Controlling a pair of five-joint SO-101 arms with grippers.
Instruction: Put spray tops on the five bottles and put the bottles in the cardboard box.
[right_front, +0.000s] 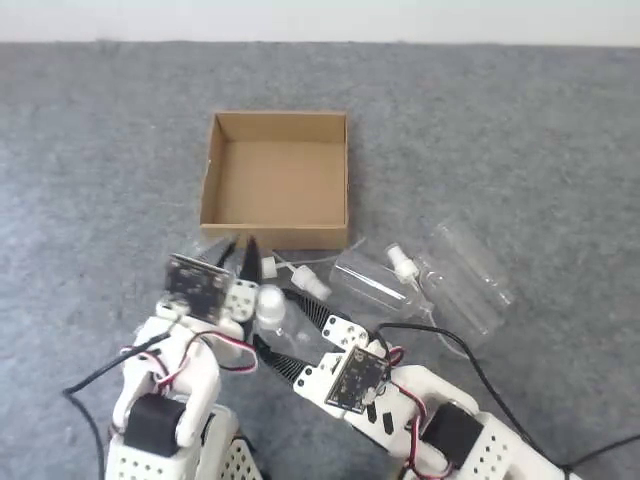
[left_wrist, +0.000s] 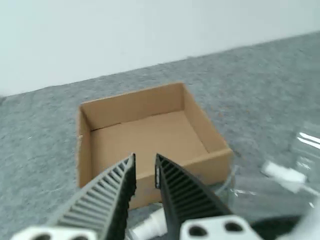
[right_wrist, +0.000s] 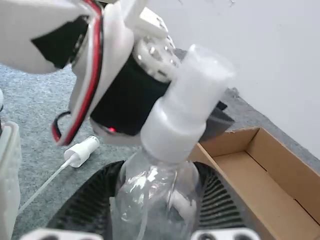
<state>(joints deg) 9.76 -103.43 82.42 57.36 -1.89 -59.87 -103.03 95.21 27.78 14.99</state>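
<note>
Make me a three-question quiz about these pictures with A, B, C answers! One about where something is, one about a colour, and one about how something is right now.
1. Where do the loose bottles lie?
A on the grey table beside the box
B inside the box
C on a chair

2. What colour is the box?
A blue
B brown
C red

3. The bottle in the right gripper is:
A topless
B squashed flat
C wearing its spray top

Answers:
1. A, the bottles rest on the table next to the box.
2. B, its cardboard is brown.
3. C, the white spray top sits on the held bottle.
</note>
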